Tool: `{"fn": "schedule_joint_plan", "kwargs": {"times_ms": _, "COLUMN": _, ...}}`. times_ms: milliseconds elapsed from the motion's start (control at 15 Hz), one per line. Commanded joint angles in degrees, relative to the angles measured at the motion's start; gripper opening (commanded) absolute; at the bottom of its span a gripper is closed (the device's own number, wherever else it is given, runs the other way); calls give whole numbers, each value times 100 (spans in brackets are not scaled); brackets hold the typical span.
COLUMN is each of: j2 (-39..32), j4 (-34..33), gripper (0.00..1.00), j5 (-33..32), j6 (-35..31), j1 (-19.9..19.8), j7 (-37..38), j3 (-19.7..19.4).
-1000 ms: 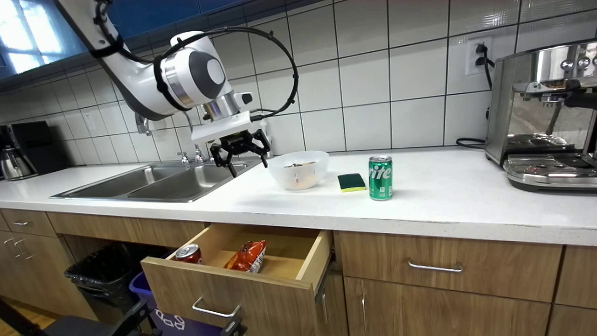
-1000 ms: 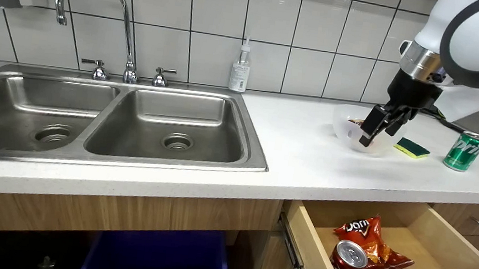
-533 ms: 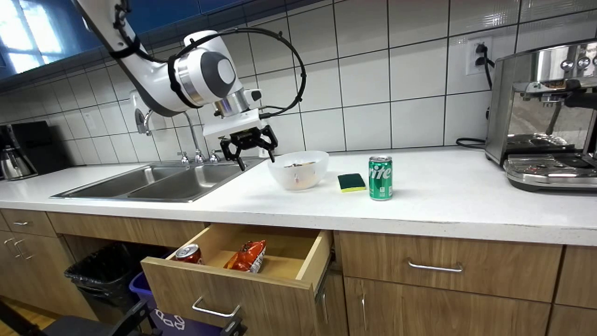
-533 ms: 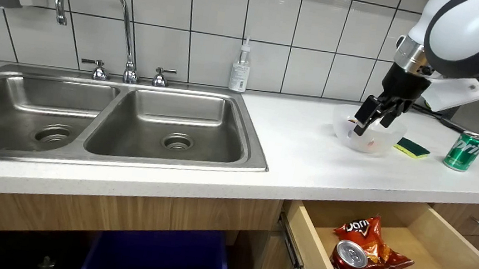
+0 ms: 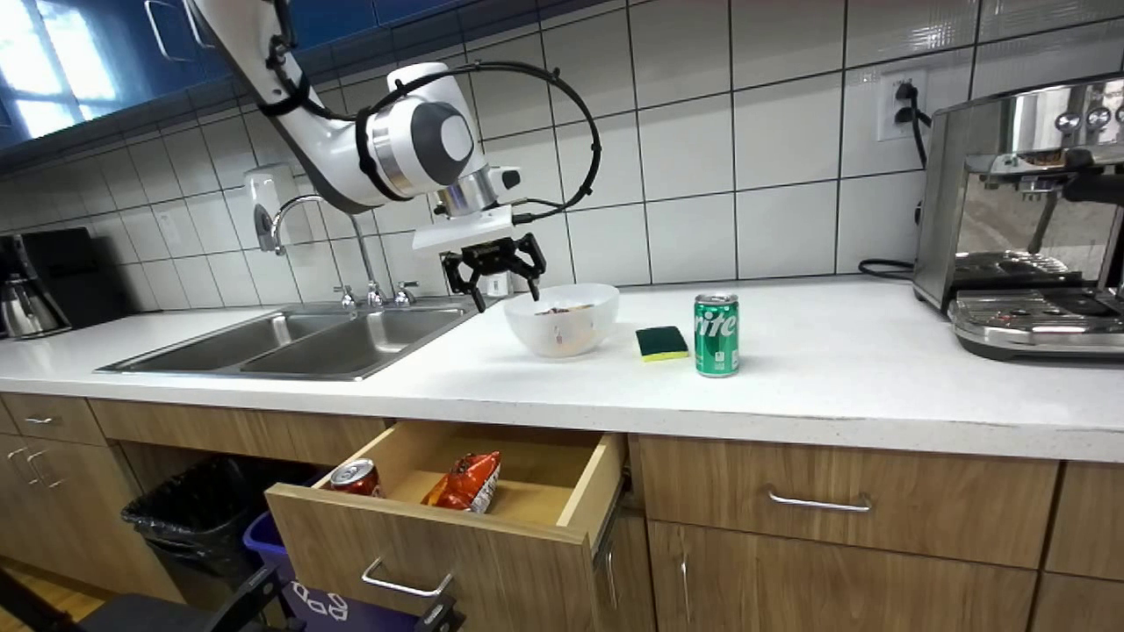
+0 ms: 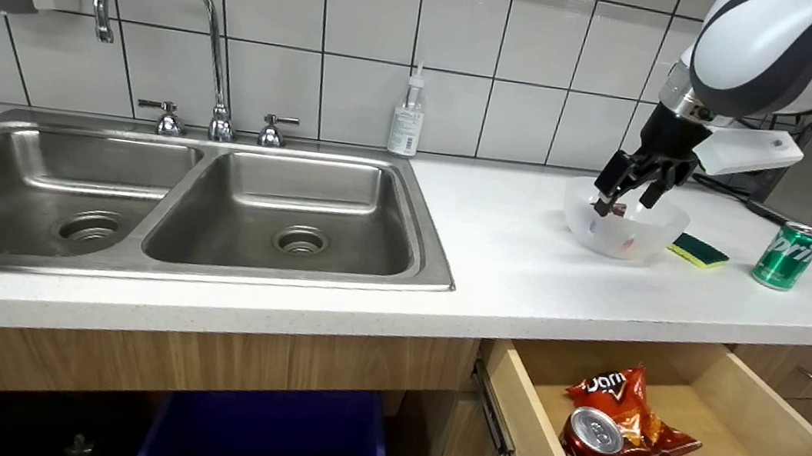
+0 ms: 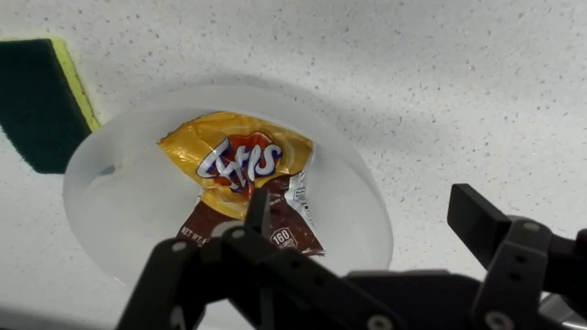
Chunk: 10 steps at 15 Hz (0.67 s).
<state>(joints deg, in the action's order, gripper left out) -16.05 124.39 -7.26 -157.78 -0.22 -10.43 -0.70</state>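
Between the back and front edges of the desk (image 5: 834, 386), a cloudy bowl (image 5: 566, 338) stood upright, with a yellow and brown snack bag (image 7: 238, 160) lying inside, narrowed at its middle and print facing up. Over the side of the bowl toward the sink (image 6: 424, 230), the hand (image 5: 507, 304) pointed down, its fingers spread wide with nothing held between them. In the wrist view, one finger hid part of the brown end of the snack bag, and the other showed past the rim, over the speckled desk; whether either touched the bowl could not be told.

Just beside the bowl lay a sponge (image 5: 662, 342), green face up over a yellow layer. A little past it, nearer the front edge, a green soda can (image 5: 716, 335) stood upright. Well apart from these, farther along the desk from the sink, was a coffee machine (image 5: 1036, 219).

Under the front edge, a wooden drawer (image 5: 492, 549) was pulled out; a red soda can (image 6: 593, 435) sat in its front corner nearest the sink, with a red chip bag (image 6: 638, 419) near it. The sink itself was set into the desk, with a tap (image 6: 220, 124) behind it and a soap bottle (image 6: 408, 120) at the back edge.
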Motion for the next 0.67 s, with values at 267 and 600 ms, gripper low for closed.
{"fn": "schedule_joint_plan", "kwargs": {"times_ms": 267, "j2": -507, "j4": -979, "gripper": 100, "j5": 368, "j6": 618, "j1": -287, "j7": -246, "j3": 140}}
{"fn": "schedule_joint_plan", "kwargs": {"times_ms": 600, "j2": -731, "j4": -1377, "gripper": 100, "j5": 464, "j6": 804, "j1": -391, "j7": -294, "j3": 123}}
